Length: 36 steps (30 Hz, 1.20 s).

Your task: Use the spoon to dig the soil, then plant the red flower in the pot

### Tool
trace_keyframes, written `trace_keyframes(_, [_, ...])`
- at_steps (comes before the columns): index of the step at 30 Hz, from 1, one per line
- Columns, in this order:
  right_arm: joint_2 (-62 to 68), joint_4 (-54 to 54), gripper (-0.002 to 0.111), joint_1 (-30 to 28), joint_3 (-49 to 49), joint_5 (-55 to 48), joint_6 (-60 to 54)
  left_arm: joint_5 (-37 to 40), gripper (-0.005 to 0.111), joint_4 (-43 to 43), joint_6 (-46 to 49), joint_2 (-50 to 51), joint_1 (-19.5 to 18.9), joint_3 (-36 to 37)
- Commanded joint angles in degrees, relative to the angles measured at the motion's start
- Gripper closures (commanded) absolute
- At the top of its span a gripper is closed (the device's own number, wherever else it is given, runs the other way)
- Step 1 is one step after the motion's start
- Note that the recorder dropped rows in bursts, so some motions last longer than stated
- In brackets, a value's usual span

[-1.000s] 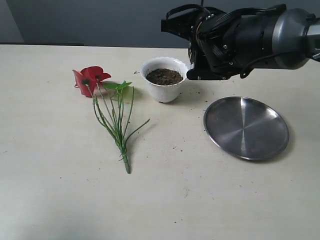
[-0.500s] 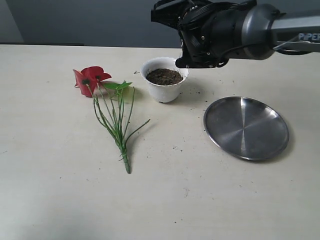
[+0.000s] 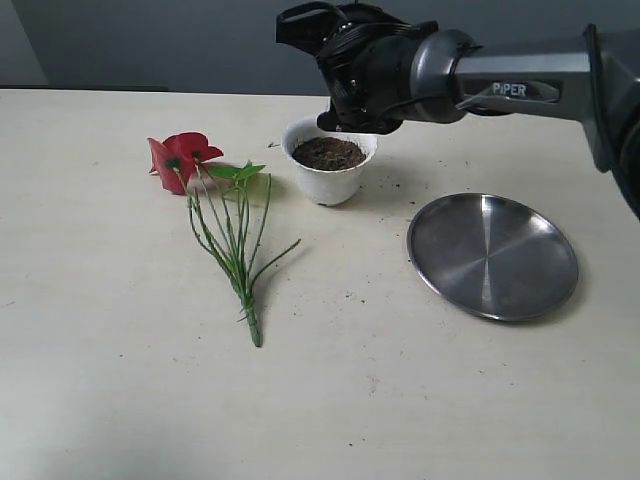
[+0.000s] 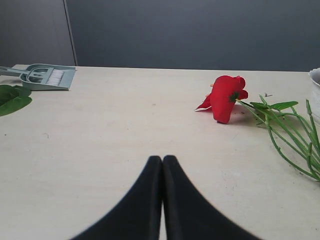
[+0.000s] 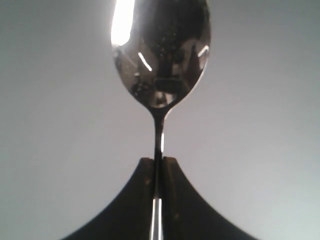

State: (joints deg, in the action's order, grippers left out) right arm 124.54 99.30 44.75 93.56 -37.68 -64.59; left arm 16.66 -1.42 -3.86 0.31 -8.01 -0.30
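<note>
Steel in hand: the right gripper [image 5: 158, 161] pinches the spoon [image 5: 160, 55] by its thin handle just short of the bowl, jaws pressed tight on the metal. Its wrist hangs over the far rim of the pot [image 3: 330, 187]. The spoon's tip is hidden behind the wrist in the exterior view.

The spoon is mirror-bright, stiff and probably light. Its slick, narrow handle could well twist in the pinch once the bowl meets resistance, so a hold close to the neck looks sensible.

Directly under that gripper sits the soil [image 3: 328, 153], dark, crumbly and fibrous, nearly filling the small white scalloped pot. A few crumbs dot the table [image 3: 120, 400] beside it. The pot looks light enough to tip under a hard push.

The red flower [image 3: 180, 158] lies flat beyond the pot from the right gripper, untouched. Its petals are red, its leaves bright green, and its long thin stems gather to a point. It should be limp and nearly weightless, best taken where the stems bunch.

The left gripper [image 4: 162, 159] is pressed together on nothing, with the flower ahead of it and well apart. A round steel plate [image 3: 492, 255] lies on the arm side of the pot.
</note>
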Motion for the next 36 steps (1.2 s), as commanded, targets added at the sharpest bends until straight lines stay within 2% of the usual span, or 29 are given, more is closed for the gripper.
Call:
trace_keyframes(1, [1.60, 0.65, 0.109, -0.04, 1.25, 1.82, 0.15, -0.33, 0.106, -0.20, -0.04, -0.31, 0.11, 0.30])
trace_keyframes(36, [8.00, 0.65, 0.109, -0.04, 3.34, 5.19, 0.15, -0.33, 0.106, -0.20, -0.04, -0.31, 0.11, 0.30])
